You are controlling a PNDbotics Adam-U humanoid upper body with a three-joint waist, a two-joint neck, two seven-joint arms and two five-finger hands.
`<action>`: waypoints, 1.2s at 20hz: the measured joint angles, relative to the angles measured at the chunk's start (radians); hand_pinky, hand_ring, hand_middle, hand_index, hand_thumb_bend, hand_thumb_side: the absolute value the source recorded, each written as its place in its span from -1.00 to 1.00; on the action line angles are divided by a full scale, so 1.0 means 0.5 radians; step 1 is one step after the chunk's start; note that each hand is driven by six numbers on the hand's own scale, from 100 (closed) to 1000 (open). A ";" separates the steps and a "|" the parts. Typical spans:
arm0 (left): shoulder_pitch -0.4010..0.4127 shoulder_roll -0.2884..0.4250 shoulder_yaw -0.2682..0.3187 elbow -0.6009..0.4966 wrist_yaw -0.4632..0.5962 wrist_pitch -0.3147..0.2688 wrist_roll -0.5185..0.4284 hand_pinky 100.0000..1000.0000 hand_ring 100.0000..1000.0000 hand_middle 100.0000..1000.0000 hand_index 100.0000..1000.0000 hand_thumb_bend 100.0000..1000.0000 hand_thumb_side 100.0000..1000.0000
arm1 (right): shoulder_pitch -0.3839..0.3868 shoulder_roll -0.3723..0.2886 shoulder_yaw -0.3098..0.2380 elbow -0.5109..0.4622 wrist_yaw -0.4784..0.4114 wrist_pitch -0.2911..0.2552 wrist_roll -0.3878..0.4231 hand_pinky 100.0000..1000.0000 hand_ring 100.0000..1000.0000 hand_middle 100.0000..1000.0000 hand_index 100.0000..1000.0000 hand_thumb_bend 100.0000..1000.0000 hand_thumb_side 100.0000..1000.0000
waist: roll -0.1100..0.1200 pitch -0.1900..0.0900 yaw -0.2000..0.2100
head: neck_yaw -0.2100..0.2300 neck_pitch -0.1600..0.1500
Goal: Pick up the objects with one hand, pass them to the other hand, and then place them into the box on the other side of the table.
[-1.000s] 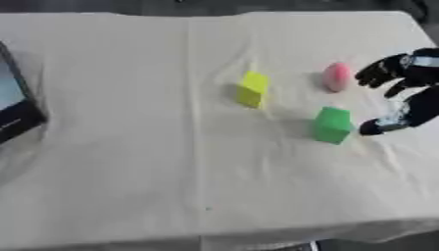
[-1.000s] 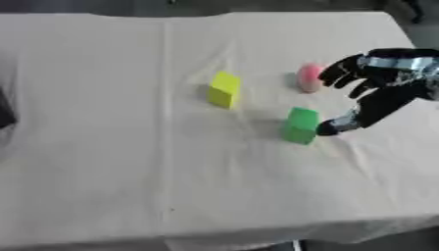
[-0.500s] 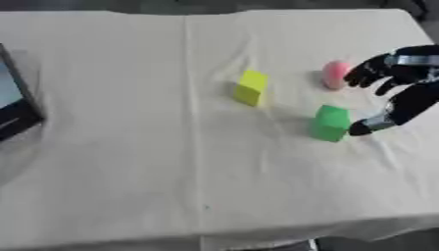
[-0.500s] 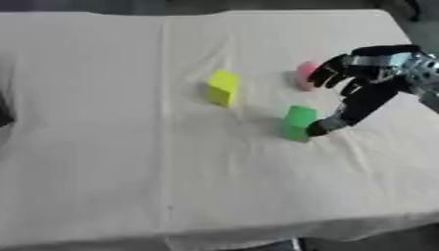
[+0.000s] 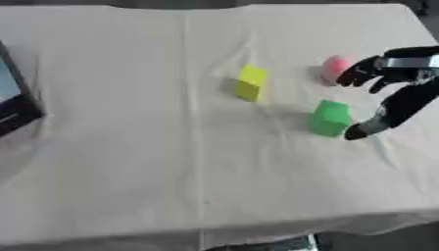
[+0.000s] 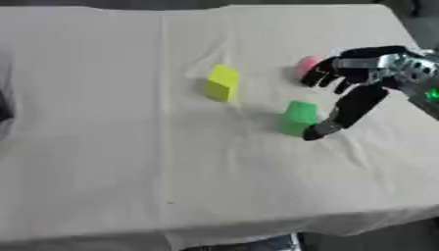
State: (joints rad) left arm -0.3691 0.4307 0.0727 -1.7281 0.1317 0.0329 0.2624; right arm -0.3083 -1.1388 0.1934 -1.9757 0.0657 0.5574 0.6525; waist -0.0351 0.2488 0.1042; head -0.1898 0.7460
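A green block (image 6: 299, 117) stands on the cream tablecloth right of centre. My right hand (image 6: 364, 83) reaches in from the right with its fingers spread open; the thumb tip (image 6: 314, 132) is low beside the block's right lower edge, the fingers hang above and to the right of it. A pink rounded object (image 6: 305, 65) lies just behind, partly hidden by my fingers. A yellow block (image 6: 222, 83) sits further left. My left hand shows in neither view.
A dark box (image 5: 15, 105) stands at the table's left edge, partly cut off. The tablecloth (image 5: 171, 171) is wrinkled around the blocks. The table's front edge runs along the bottom of the views.
My right hand has barely moved, and its thumb still sits close against the green block's right side. The blocks have not moved.
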 measured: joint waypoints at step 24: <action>-0.056 -0.002 -0.018 -0.002 0.008 0.004 -0.013 0.36 0.49 0.69 0.56 0.68 -0.29 | 0.002 0.053 0.000 0.235 -0.185 0.008 0.001 0.68 0.85 0.67 0.70 0.23 -0.69 | -0.002 0.000 0.075 | -0.038 -0.051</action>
State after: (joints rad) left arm -0.3973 0.4297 0.0638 -1.7293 0.1356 0.0350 0.2557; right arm -0.3074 -1.1124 0.1932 -1.8582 -0.0266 0.5616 0.6530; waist -0.0363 0.2490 0.1419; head -0.2090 0.7205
